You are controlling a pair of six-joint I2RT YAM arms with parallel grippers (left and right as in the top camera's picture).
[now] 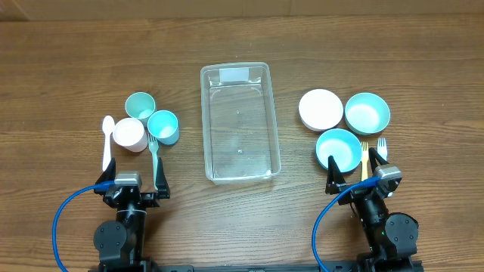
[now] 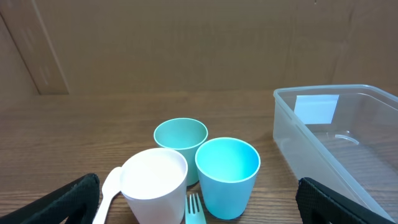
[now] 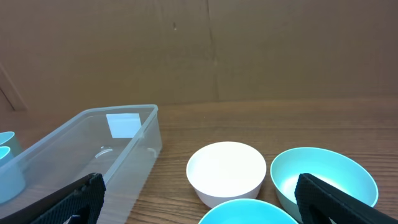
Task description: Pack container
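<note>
1. The container [image 1: 240, 143] sits in the middle of the surface [image 1: 423, 60]. Nothing is in it yet.
2. Its long side runs from the near edge, where your arms stand, toward the far edge. Its short ends face you and the far edge.
3. Your left hand [image 1: 131, 181] is raised by the near edge, on the left side. Its fingers are spread wide and hold nothing. From here the container lies ahead and to the right.
4. Your right hand [image 1: 361, 180] is by the near edge too, on the right side. Its fingers are also spread wide and hold nothing. From here the container lies ahead and to the left.
5. Both hands look about as close to the container, so neither one wins.
6. What differs is what sits in front of each hand.
   - **Left hand:** the white cup [image 1: 129, 134], the blue cup [image 1: 163, 126] and the green cup [image 1: 140, 105] stand bunched together just ahead. The white spoon [image 1: 107, 142] and the teal fork [image 1: 153, 151] lie beside them.
   - **Right hand:** the near blue bowl [image 1: 338, 148] is just ahead, with the white bowl [image 1: 321, 109] and the far blue bowl [image 1: 367, 112] behind it. The yellow fork [image 1: 364, 159] and the white fork [image 1: 382, 148] lie close by.
7. I think each hand should pick from its own side and carry inward to the middle.
</note>
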